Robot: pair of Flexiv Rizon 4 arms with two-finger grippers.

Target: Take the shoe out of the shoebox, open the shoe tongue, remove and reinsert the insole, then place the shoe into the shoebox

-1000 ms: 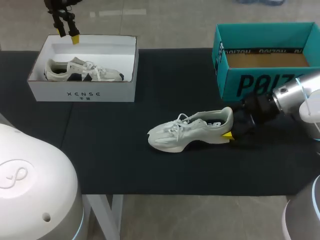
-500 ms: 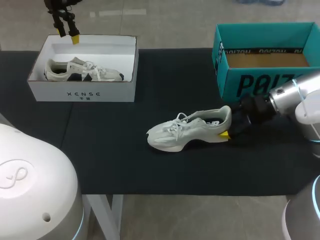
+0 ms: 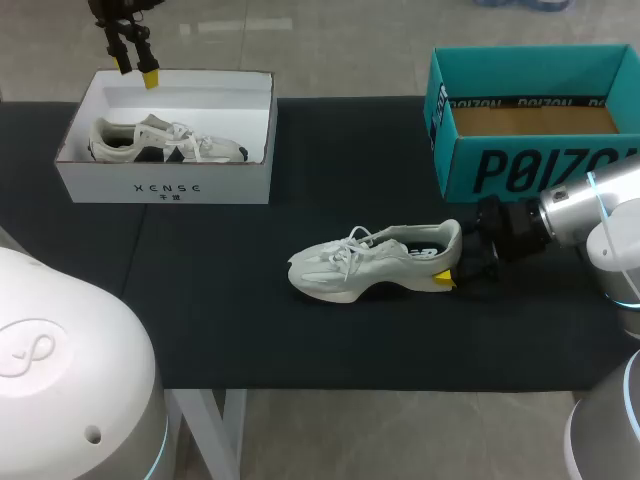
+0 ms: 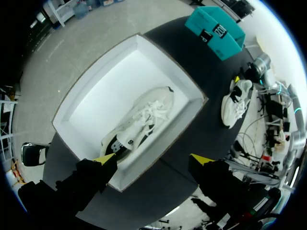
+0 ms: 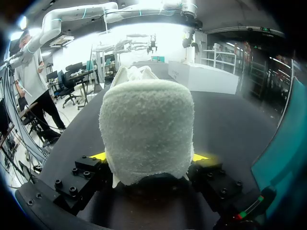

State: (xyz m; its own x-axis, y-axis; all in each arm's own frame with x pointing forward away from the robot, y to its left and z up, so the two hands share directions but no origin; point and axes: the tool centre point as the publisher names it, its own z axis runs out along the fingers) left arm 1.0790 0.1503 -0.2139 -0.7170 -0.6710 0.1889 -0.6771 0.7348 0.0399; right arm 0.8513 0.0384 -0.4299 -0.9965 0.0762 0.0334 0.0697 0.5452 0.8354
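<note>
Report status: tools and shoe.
Right tool shut on shoe at heel. Left tool open, above white box holding second shoe. Shoe on its sole on table, outside teal shoebox.

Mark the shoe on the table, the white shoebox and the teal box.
shoe on the table (image 3: 385, 267), head view, side panel.
white shoebox (image 3: 110, 186), head view, front wall.
teal box (image 3: 500, 168), head view, front wall.

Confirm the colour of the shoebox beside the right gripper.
Teal shoebox with black lettering, brown inside; clearest in the head view.
</note>
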